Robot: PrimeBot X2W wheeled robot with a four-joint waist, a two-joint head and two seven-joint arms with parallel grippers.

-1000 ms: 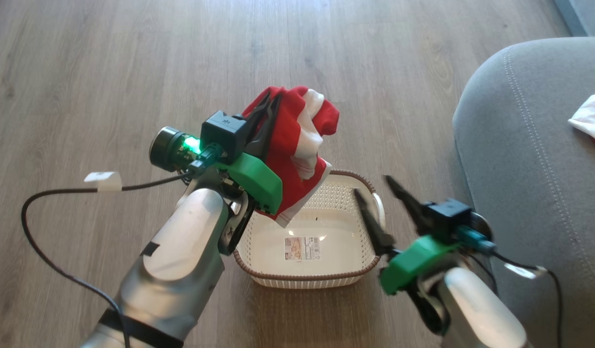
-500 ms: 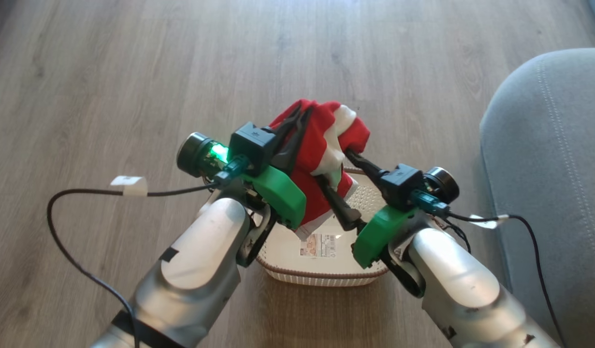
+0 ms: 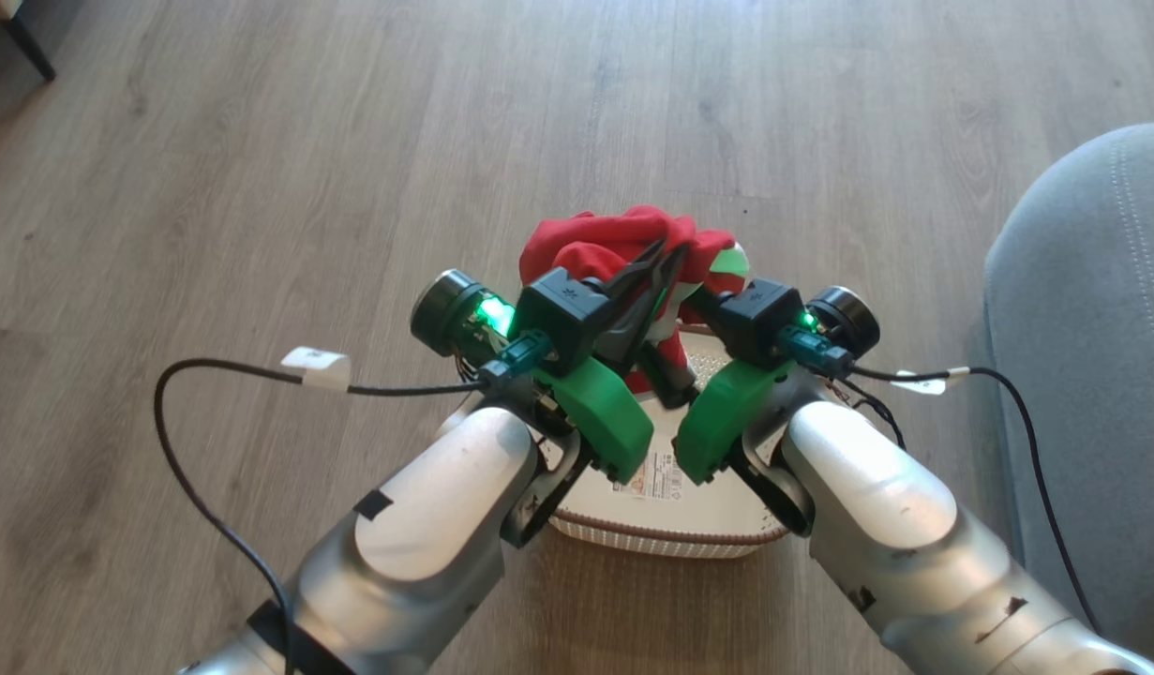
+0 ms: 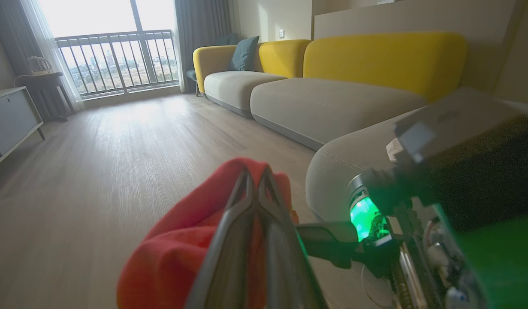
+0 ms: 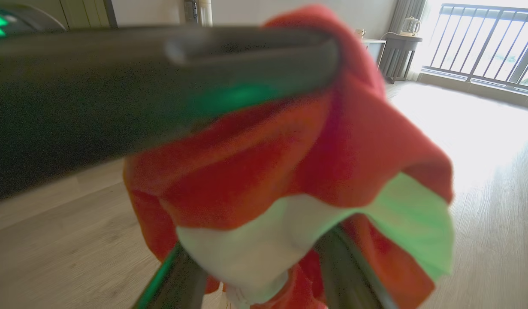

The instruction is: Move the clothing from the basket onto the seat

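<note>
- Pale wood floor all round, with a dark furniture leg off in the far left corner.
- Look at the crowding: a black cable with a white tag trails off the left arm, and both green-shelled wrists hang over the basket, hiding most of it.
- Inside the basket I can make out a white bottom and a label sticker.
- And there's the clothing, a red bundle with a white panel, up in the air over the basket's far rim.
- Up top, the left gripper has its fingers pressed together, pinching the red fabric.
- From the other side, the right gripper is spread wide, the white panel sagging between its fingers.
- Off to the robot's right sits the seat, grey and stitched, near the basket.
- Further back, a yellow-backed sofa and a balcony railing.
</note>
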